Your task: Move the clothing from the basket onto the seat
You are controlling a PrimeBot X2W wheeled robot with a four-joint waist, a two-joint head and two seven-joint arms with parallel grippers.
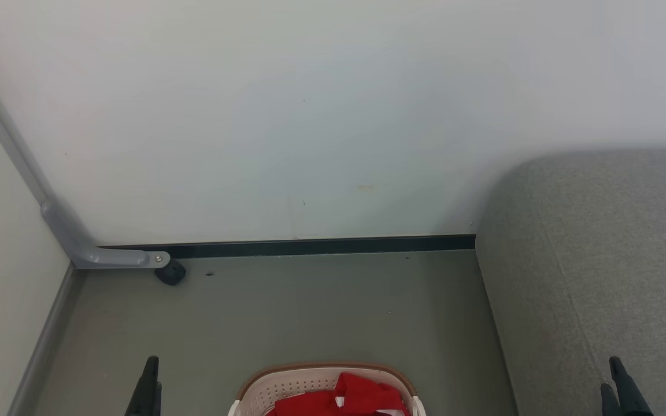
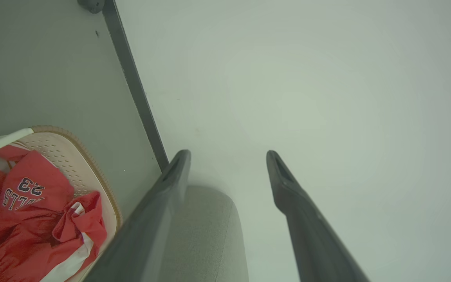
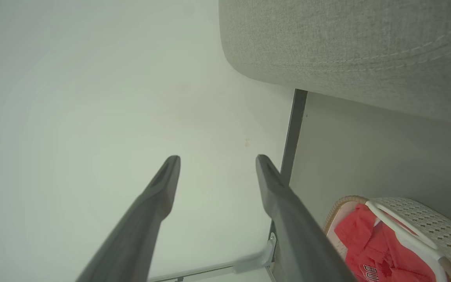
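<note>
Pale wall (image 1: 310,115), dark skirting (image 1: 310,247), grey-green floor (image 1: 310,312). On the floor stands the basket (image 1: 287,386), the clothing (image 1: 362,397) heaped inside; none lies on the seat (image 1: 599,260) at right. The left gripper (image 2: 228,156) and right gripper (image 3: 217,160) point at the wall, fingers spread, empty. Judgement: descend into the basket, pinch a raised fold, lift clear before swinging right.

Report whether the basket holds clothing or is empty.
Not empty. Red clothing lies crumpled inside the basket, a lettered piece on top; none lies on the visible part of the seat.
</note>
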